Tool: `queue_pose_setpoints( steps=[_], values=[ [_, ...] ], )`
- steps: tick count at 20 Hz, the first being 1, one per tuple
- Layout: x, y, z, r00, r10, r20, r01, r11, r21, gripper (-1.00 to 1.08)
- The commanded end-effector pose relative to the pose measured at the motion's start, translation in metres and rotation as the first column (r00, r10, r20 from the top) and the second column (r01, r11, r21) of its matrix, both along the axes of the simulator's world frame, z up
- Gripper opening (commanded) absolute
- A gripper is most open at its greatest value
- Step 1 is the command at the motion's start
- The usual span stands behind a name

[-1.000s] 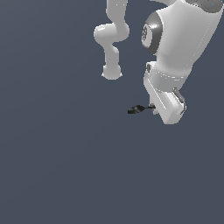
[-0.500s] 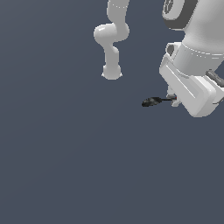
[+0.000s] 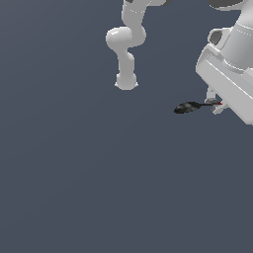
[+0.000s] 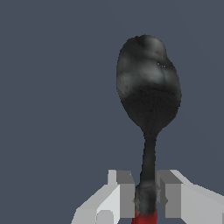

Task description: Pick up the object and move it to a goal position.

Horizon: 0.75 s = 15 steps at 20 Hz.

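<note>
Tool (image 4: 146,197) of the white robot arm (image 3: 232,74) clamped on a small spoon-like object (image 3: 190,106): glossy black rounded head, thin dark shaft, red handle end. Grip sits at the join of shaft and handle; in the wrist view both grey fingers (image 4: 126,194) press the shaft from either side, red showing just below them. Same object (image 4: 148,105) fills that view, head pointing away from the tool. In the exterior view the spoon lies roughly level, head toward the exterior view's left, handle tucked into the tool (image 3: 216,105) at the exterior view's right edge. Whether it touches the plain dark grey-blue floor (image 3: 99,188) cannot be told; no shadow is visible. Arm's base column (image 3: 126,79) stands on the floor well apart from the spoon, toward the exterior view's upper middle.
</note>
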<state>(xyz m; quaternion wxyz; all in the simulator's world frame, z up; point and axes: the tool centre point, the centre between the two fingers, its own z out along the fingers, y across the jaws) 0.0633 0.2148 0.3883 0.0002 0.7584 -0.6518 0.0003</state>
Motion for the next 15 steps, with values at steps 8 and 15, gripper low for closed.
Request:
queue_pose_setpoints(
  steps=[8,15],
  values=[
    [0.007,0.01,0.017,1.0,0.0,0.0,0.0,1.0,0.0,-1.0],
    [0.008,0.012,0.019,1.0,0.0,0.0,0.0,1.0,0.0,-1.0]
  ],
)
